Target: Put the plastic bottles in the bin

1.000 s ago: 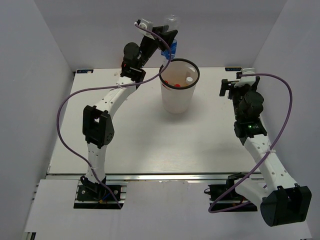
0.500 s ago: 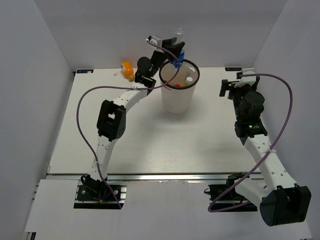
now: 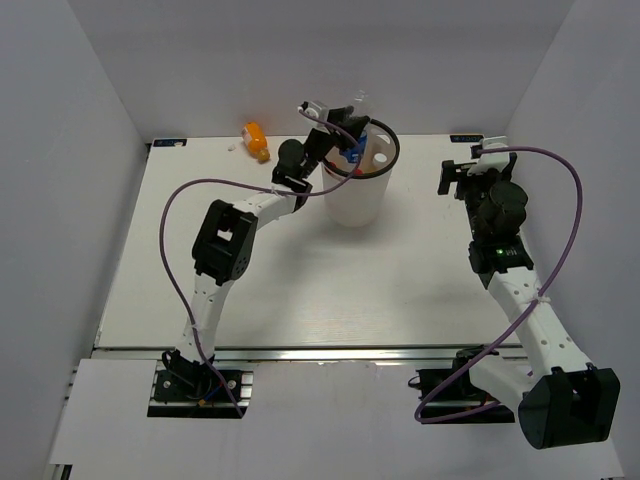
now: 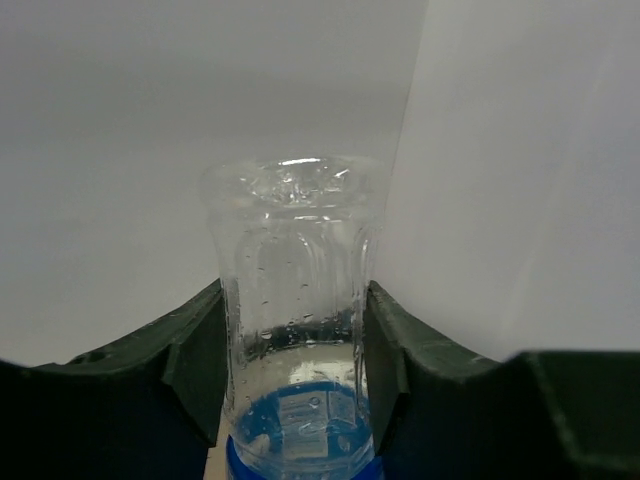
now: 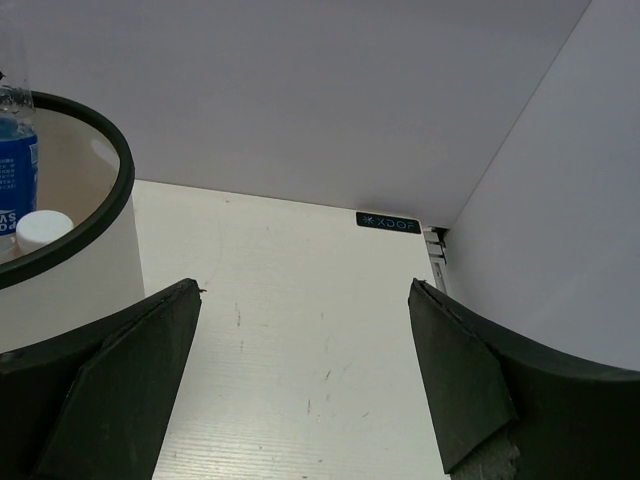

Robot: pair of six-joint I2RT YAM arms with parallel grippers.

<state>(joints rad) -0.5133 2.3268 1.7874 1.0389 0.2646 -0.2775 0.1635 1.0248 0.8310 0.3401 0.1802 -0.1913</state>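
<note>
The white bin (image 3: 353,205) with a black rim stands at the back middle of the table. My left gripper (image 3: 350,130) is shut on a clear bottle with a blue label (image 4: 297,330) and holds it at the bin's left rim, label end inside the bin and bottom end up. The same bottle (image 5: 14,150) shows in the right wrist view inside the bin's rim (image 5: 110,190), beside a white cap (image 5: 40,229). An orange bottle (image 3: 257,141) lies at the back left. My right gripper (image 5: 305,330) is open and empty, right of the bin.
White walls close the back and both sides of the table. A small black label (image 5: 388,222) marks the table's back right corner. The left arm's purple cable (image 3: 175,215) loops over the table's left half.
My left gripper has come down and toward the bin with the blue-label bottle, from above the rim to partly inside it. The orange bottle has come into sight. The right arm has not moved.
</note>
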